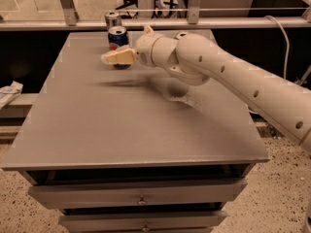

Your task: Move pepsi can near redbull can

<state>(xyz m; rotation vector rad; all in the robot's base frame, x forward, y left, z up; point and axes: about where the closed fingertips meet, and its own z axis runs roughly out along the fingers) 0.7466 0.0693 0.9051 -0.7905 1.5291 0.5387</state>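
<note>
The pepsi can [118, 36], dark blue with a red-white-blue logo and silver top, stands upright near the far edge of the grey table [121, 130]. The redbull can [112, 19], slim with a silver top, stands just behind it and slightly left, very close to it. My gripper [120, 57] reaches in from the right on a white arm [228, 76] and sits right in front of the pepsi can, covering its lower part. Whether it touches the can is unclear.
A metal railing [194, 23] runs along the far side of the table. The table has drawers [141, 198] below its front edge. A white object [7, 93] lies on a lower ledge at the left.
</note>
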